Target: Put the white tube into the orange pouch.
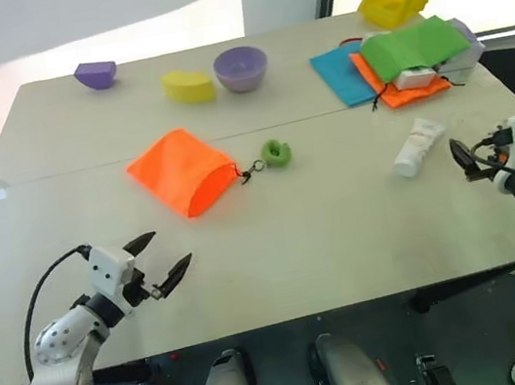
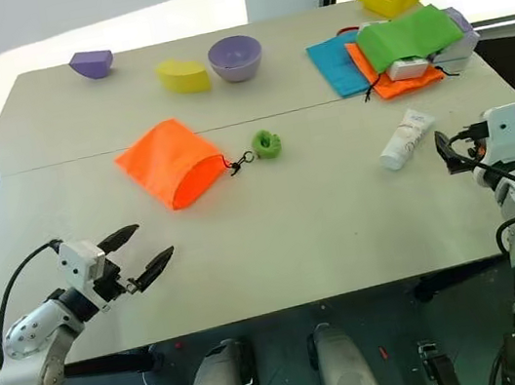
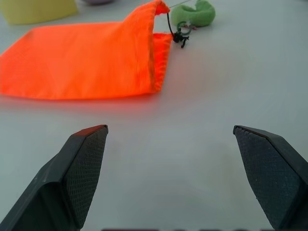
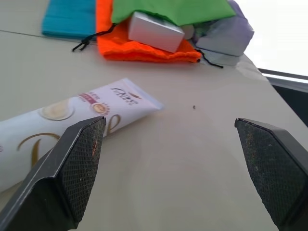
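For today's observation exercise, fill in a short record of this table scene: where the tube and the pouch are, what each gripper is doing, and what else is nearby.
tube: white tube lies flat on the table, near the right gripper
pouch: orange pouch lies flat mid-table, its cord leading to a green ring
left gripper: left gripper open, empty, short of the pouch
right gripper: open, empty, beside the tube
nearby: purple bowl; stacked cloths

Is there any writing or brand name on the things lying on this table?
"Dove": in script on the white plastic squeeze tube, seen from the right wrist.
The small print in the red band beside it is too small to read.
The gold emblem on the tube holds no legible letters.
Nothing else on the table carries text.
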You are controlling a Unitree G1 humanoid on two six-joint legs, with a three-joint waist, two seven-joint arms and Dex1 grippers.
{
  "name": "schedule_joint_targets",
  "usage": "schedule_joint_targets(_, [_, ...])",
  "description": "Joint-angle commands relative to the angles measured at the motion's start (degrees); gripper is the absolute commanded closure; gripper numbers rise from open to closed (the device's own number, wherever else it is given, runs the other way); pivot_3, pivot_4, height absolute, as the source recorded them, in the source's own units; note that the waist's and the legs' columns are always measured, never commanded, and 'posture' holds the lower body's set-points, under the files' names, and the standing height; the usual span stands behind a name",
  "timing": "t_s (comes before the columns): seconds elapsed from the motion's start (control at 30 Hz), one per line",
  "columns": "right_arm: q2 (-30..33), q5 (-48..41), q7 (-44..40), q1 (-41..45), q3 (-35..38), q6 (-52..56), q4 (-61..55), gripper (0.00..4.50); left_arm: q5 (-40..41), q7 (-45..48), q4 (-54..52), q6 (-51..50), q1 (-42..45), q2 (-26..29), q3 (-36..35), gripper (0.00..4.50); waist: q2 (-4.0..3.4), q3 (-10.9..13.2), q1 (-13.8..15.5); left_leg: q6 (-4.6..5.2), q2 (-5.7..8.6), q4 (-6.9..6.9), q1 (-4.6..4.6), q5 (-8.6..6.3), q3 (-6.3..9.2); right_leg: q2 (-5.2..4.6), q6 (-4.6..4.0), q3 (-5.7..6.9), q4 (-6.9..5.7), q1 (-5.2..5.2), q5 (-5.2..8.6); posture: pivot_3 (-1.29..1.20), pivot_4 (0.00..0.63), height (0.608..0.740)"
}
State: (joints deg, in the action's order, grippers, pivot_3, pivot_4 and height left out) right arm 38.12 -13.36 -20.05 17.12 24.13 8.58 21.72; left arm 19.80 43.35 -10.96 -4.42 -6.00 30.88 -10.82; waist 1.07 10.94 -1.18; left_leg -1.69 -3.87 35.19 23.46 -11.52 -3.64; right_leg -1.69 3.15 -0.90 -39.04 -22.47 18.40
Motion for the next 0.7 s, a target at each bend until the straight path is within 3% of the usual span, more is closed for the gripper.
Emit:
schedule_joint_targets(0.03, [0.59, 0.18, 0.19, 0.76, 0.9, -1.96, 0.24, 0.02, -0.82, -0.47, -1.44, 1.95, -0.25, 0.05, -0.14, 0.0, 0.0, 0.0, 0.0, 0.0, 0.0, 0.0, 0.0, 0.0, -0.05, 0.0, 0.02, -0.03, 0.0, -0.01, -0.01, 0.0, 0.15, 0.74])
schedule_joint_targets(0.5, [-0.94, 0.49, -0.13, -0.72, -0.6, -3.11, -3.24, 0.02, -0.35, 1.25, -0.76, 3.49, 0.63, 0.11, 0.03, 0.0, 0.0, 0.0, -0.03, 0.0, -0.02, 0.0, 0.0, 0.0, -0.78, -0.06, 0.32, -0.63, 0.02, -0.27, -0.17, 0.0, 0.15, 0.74])
schedule_joint_targets(0.7, [-1.94, -5.83, -10.97, -4.31, -2.18, -3.75, -12.84, 0.02, -4.55, -2.07, -2.65, 1.86, 4.54, -0.25, 3.55, 0.0, 0.0, 0.0, 0.02, 0.0, -0.02, 0.0, 0.0, 0.0, -0.8, -0.04, 0.38, -0.66, 0.03, -0.27, -0.21, 0.0, 0.15, 0.74])
